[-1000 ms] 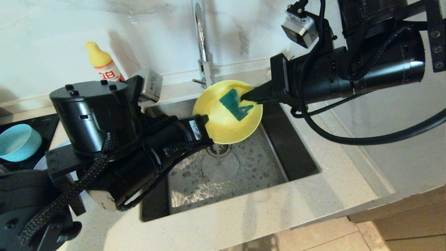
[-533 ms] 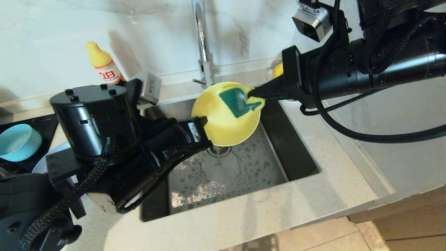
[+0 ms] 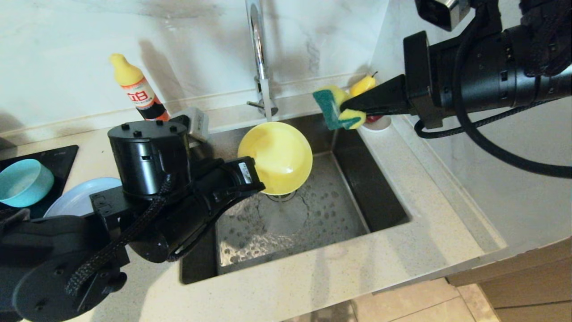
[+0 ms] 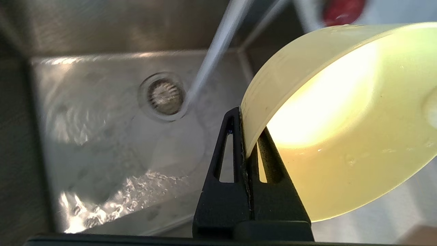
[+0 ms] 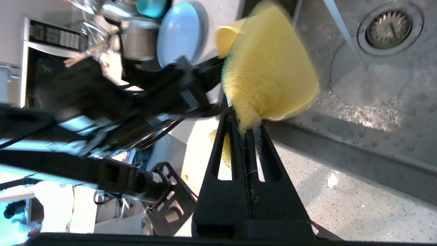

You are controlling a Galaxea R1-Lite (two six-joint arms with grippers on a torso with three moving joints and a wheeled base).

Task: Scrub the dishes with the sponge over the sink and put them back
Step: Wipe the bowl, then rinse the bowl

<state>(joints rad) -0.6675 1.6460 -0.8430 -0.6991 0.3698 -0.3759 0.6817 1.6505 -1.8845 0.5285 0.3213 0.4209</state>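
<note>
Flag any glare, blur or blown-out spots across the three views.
Left wrist view: the yellow bowl is blown out inside, and the faucet stream is streaked. Right wrist view: the sponge is soft-edged; the sink floor sparkles. Head view: arm shadows on the counter.

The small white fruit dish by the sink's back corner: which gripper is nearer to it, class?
The right. The right gripper, shut on the sponge, hangs just beside the fruit dish; the left gripper holds the yellow bowl over the sink, farther off.
</note>
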